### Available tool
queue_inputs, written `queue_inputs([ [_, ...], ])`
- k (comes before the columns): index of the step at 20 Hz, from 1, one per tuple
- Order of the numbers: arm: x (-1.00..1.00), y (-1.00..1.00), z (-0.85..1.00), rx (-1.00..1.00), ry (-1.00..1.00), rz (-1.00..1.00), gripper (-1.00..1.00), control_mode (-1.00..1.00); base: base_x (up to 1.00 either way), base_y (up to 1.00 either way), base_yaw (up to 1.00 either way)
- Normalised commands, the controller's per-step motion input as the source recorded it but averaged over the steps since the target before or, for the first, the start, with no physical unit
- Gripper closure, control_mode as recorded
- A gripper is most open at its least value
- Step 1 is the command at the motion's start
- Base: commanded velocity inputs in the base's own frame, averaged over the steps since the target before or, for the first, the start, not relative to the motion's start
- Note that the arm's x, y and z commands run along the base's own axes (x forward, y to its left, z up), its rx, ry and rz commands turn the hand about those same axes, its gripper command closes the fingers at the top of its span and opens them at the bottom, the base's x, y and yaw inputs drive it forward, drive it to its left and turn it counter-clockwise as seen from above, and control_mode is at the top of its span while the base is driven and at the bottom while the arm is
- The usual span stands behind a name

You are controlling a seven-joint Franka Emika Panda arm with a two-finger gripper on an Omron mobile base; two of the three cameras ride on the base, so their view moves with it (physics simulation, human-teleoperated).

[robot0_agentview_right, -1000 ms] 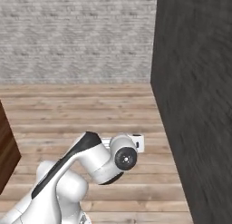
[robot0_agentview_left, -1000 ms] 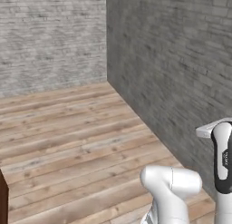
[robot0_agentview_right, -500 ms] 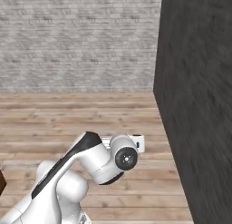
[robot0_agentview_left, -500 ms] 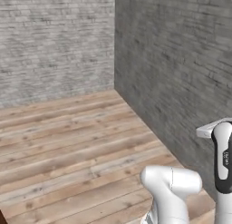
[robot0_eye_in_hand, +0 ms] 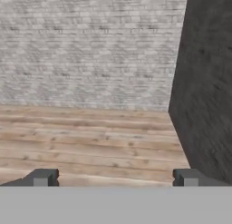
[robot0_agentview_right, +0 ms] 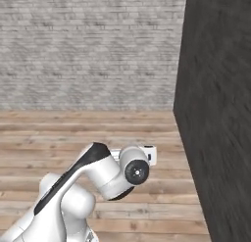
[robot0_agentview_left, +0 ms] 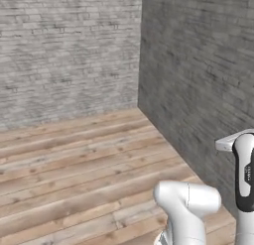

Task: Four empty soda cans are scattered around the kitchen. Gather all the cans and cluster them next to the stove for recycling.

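Wooden floor (robot0_agentview_left: 74, 159) bare up to brick walls (robot0_agentview_left: 69, 50); fingers (robot0_eye_in_hand: 43, 177) spread wide.

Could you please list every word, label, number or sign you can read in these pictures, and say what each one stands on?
There is only a small label on the arm's black strip, too blurred to read: no writing or sign shows on the light brick wall, the dark brick wall, the wooden floor or the open gripper.

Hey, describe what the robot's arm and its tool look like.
The arm is glossy white, with rounded links, black strips along them and a dark round joint cap. The tool ends in two small dark grey, blocky fingertips. No cables are visible.
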Motion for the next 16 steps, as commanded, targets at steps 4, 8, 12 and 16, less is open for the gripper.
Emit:
queue_inputs([
  [4, 0.0, 0.0, 0.0, 0.0, 0.0, 0.0, -1.0, 1.0, 1.0, 0.09, 0.13],
  [8, 0.0, 0.0, 0.0, 0.0, 0.0, 0.0, -1.0, 1.0, 1.0, 0.04, 0.15],
  [12, 0.0, 0.0, 0.0, 0.0, 0.0, 0.0, -1.0, 1.0, 0.94, 0.0, 0.18],
  [16, 0.0, 0.0, 0.0, 0.0, 0.0, 0.0, -1.0, 1.0, 0.89, 0.0, 0.2],
])
